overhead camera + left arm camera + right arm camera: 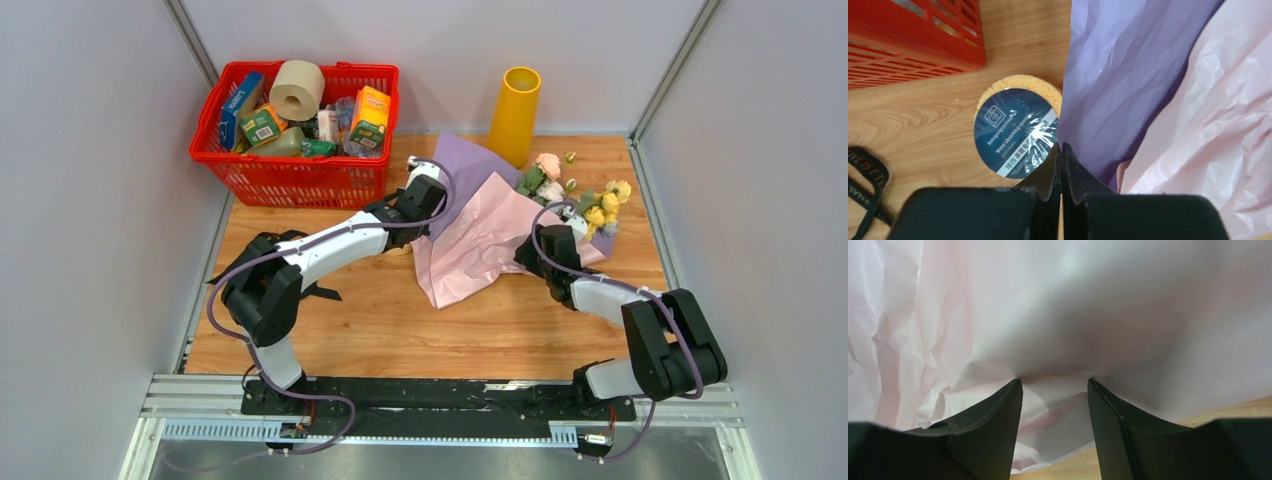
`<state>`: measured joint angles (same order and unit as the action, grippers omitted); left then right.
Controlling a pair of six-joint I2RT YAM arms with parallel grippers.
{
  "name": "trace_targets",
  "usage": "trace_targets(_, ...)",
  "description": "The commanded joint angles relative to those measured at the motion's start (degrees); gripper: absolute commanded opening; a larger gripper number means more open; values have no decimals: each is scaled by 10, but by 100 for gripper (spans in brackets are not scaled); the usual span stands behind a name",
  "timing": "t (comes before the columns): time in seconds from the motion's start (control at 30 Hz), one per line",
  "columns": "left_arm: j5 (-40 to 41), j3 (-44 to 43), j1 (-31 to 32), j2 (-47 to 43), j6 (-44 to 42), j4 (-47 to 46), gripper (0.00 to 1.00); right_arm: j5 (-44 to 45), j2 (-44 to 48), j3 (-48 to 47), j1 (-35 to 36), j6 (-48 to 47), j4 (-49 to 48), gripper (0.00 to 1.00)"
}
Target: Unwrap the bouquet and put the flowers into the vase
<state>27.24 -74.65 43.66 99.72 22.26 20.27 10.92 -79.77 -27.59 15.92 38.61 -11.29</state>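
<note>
Left gripper is clamped on the lilac paper edge, my right gripper apart against the pink sheet. Tugging hard could tear it or scatter the flowers lying near the far vase

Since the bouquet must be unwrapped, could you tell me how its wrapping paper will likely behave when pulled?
The wrapping paper is probably floppy and light: it lies crumpled in soft folds. Thin and creased, it may tear if tugged sharply. Pulling it could drag the flowers resting partly on it.

Left gripper pinched closed; right gripper parted (both arms outstretched)
</note>
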Motion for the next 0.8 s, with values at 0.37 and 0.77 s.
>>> trace_targets(0.37, 0, -168, -21, -1, 8, 175, 39, -30, 31, -69, -14, -117, 9, 56)
trace_targets(0.77, -199, -171, -20, 13, -100, 122, 52, -181, 244, -104, -13, -152, 165, 60)
